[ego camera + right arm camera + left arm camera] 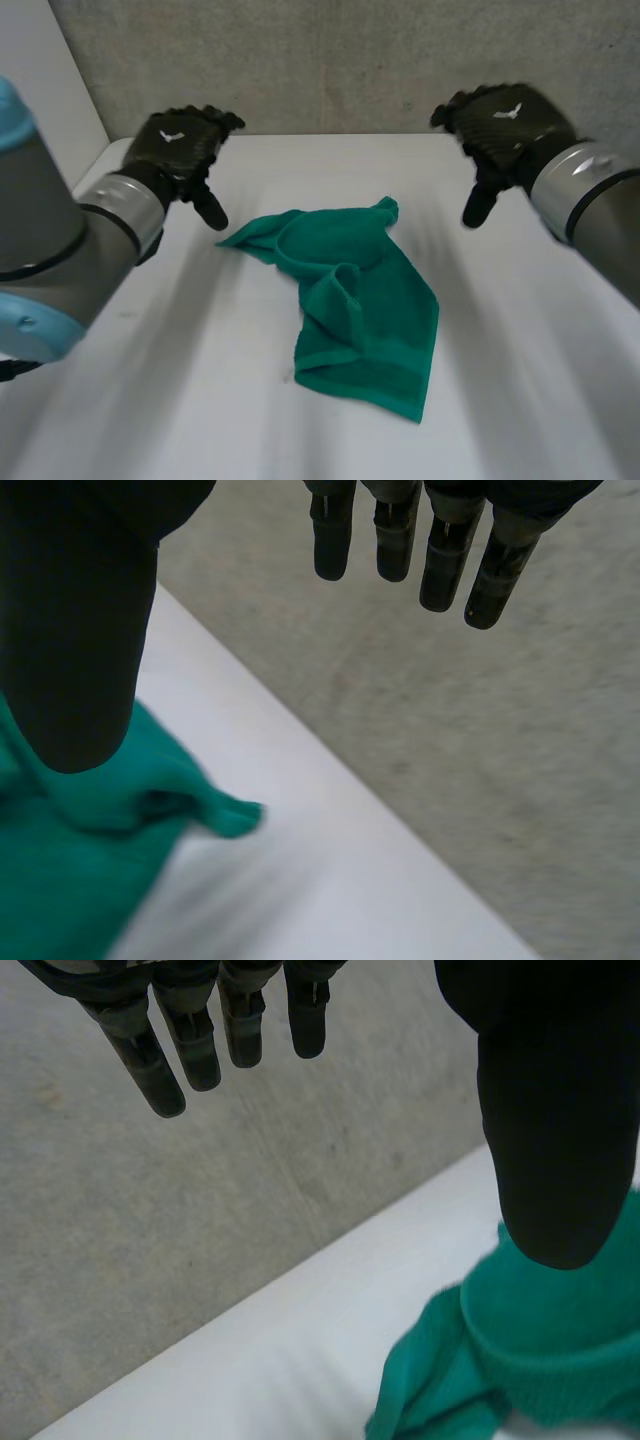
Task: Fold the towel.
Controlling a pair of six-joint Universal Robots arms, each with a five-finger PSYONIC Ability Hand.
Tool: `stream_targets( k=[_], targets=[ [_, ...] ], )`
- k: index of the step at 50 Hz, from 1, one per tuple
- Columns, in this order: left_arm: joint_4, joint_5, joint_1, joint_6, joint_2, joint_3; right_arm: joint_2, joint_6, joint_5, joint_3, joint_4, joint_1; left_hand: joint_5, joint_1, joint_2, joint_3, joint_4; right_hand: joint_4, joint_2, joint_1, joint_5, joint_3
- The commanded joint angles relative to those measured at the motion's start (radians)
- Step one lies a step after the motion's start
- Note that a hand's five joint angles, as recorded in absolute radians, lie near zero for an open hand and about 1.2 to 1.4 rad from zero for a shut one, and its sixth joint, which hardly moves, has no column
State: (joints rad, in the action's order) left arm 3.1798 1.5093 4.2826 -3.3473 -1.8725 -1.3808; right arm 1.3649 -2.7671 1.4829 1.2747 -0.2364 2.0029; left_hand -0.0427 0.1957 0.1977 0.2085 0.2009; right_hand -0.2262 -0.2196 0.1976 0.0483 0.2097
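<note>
Folding is barely starting: towel (360,310) is lying rumpled mid-table, maybe loosely doubled over, hard to tell; the neat folds are all remaining. Left hand (180,145) and right hand (500,125) are hovering either side of its far edge, fingers loose, gripping nothing. Table (200,400) is showing plain white; grey wall (330,60) is standing behind.

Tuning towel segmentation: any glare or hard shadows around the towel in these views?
Head view: soft light, no glare on the white table; the dark speck at the towel's near left corner is a mark on the table, not a shadow. Left wrist view: the left hand is a black shape in front of the towel, without highlights. Right wrist view: faint shade beneath the towel's corner by the right hand.
</note>
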Motion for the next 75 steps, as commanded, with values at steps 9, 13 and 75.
stream_targets(
  k=[9, 13, 75],
  targets=[
    [0.117, -0.023, 0.031, -0.109, -0.384, 0.223, -0.141, -0.48, 0.008, 0.017, -0.012, 0.226, -0.002, 0.024, 0.022, 0.011, 0.019, 0.052, 0.045, -0.023, -0.048, -0.035],
    [0.094, -0.101, 0.043, -0.106, -0.511, 0.328, -0.226, -0.476, 0.049, -0.015, 0.014, 0.272, -0.046, 0.067, 0.066, 0.055, 0.062, 0.052, 0.045, -0.023, -0.048, -0.035],
    [0.441, 0.002, 0.206, 0.095, 0.039, -0.477, -0.178, 0.236, 0.146, 0.057, 0.384, 0.014, -1.179, 1.201, 1.199, 1.188, 1.195, -1.17, -1.177, 1.199, 1.173, 1.187]
  ],
)
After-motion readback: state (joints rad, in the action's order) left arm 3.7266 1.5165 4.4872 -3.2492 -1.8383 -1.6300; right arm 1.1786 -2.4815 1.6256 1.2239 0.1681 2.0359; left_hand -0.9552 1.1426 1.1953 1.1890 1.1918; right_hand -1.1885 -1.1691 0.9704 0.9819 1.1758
